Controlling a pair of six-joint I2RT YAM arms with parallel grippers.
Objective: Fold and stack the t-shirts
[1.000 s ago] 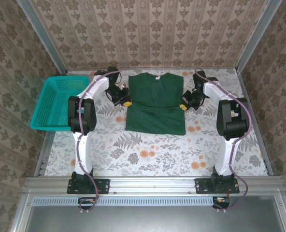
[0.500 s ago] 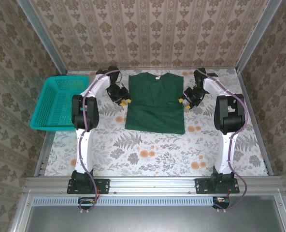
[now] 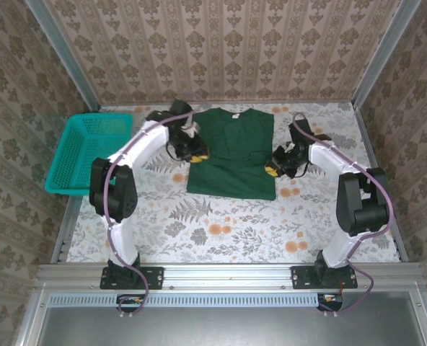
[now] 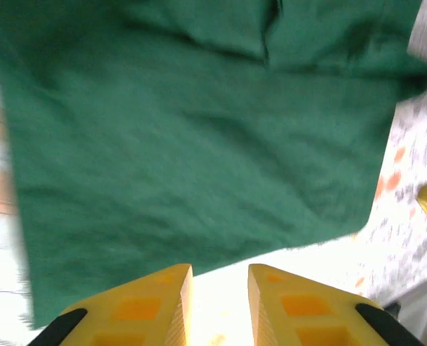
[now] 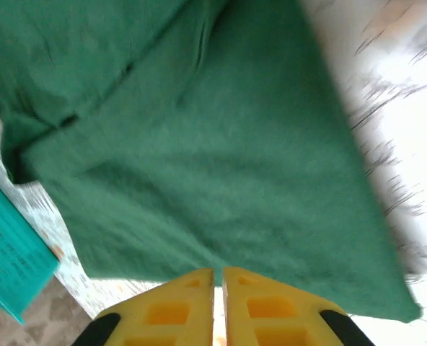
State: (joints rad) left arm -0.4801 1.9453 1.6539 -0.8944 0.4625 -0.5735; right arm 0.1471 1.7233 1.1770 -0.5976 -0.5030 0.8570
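Observation:
One dark green t-shirt (image 3: 231, 155) lies flat at the back middle of the table, collar away from me, both sleeves folded in over the body. It also shows in the left wrist view (image 4: 199, 137) and the right wrist view (image 5: 199, 158). My left gripper (image 3: 197, 153) is at the shirt's left edge. Its yellow jaws (image 4: 219, 277) stand a little open above the cloth, just inside that edge. My right gripper (image 3: 271, 169) is at the shirt's right edge, its jaws (image 5: 218, 274) shut to a thin slit at the cloth's border. Whether any cloth is pinched is unclear.
A teal mesh basket (image 3: 84, 151) stands at the table's left edge, and a corner of it shows in the right wrist view (image 5: 11, 245). The floral table top (image 3: 221, 231) stretches bare toward me from the shirt's hem. Patterned walls close the back and both sides.
Both arms have swung their elbows outward and toward me. The right gripper slid nearer along the shirt's right edge, the left one shifted slightly inward. The shirt lies as before.

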